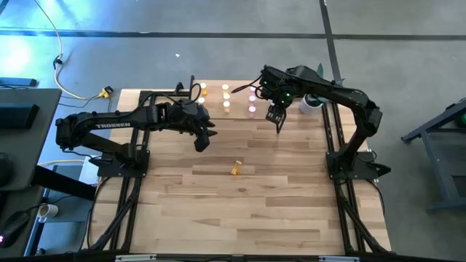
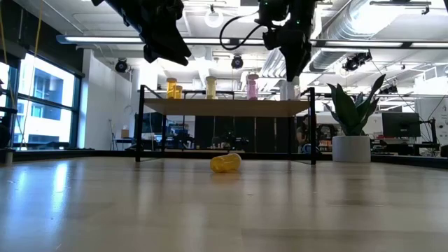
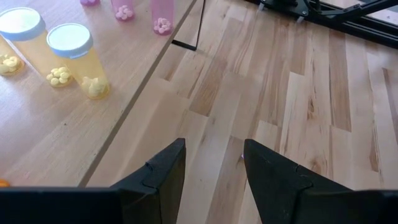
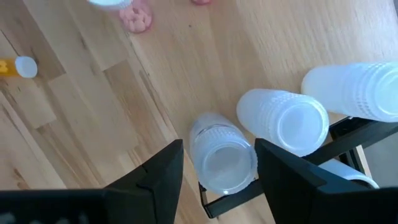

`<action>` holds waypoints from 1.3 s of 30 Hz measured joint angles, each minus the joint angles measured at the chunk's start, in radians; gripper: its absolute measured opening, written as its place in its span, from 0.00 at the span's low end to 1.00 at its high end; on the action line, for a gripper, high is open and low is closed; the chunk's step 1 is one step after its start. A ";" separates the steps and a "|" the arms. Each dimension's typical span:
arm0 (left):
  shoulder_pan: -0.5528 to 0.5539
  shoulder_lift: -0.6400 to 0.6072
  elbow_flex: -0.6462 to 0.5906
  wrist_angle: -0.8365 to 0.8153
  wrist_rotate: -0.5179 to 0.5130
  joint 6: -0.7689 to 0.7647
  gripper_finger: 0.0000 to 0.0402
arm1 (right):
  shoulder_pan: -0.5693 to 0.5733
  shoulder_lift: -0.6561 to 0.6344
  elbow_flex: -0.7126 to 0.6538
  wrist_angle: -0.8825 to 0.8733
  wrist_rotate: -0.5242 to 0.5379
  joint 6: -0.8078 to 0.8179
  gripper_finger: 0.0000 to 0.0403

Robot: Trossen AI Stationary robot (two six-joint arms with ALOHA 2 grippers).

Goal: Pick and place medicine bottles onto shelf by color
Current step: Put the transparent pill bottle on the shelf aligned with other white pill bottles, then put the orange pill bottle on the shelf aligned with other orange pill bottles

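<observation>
One yellow bottle [image 1: 235, 169] lies on its side mid-table, near of the shelf [image 2: 224, 107], where the other bottles [image 1: 226, 97] stand. Both the left gripper [image 1: 202, 143] and right gripper [image 1: 277, 122] hover parted, holding nothing.

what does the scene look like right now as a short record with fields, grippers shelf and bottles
left gripper: open, empty, above the table beside the shelf's front edge
right gripper: open, empty, over the clear white-capped bottles at the shelf's right end
low light-wood shelf on black legs: holds yellow, pink and clear bottles standing upright
yellow white-capped bottle on the table: lying on its side in front of the shelf, not yet shelved
</observation>
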 joint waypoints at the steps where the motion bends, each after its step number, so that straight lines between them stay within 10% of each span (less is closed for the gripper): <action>1: 0.000 0.000 0.000 0.000 0.000 -0.006 0.38 | 0.000 -0.001 0.000 0.002 0.000 0.005 0.47; 19: -0.002 -0.110 0.000 -0.115 -0.053 0.001 0.38 | 0.088 -0.003 0.176 -0.041 -0.008 0.193 0.47; 39: -0.001 -0.430 0.000 -0.222 -0.192 0.215 0.38 | 0.358 -0.003 0.180 -0.019 -0.006 0.951 0.47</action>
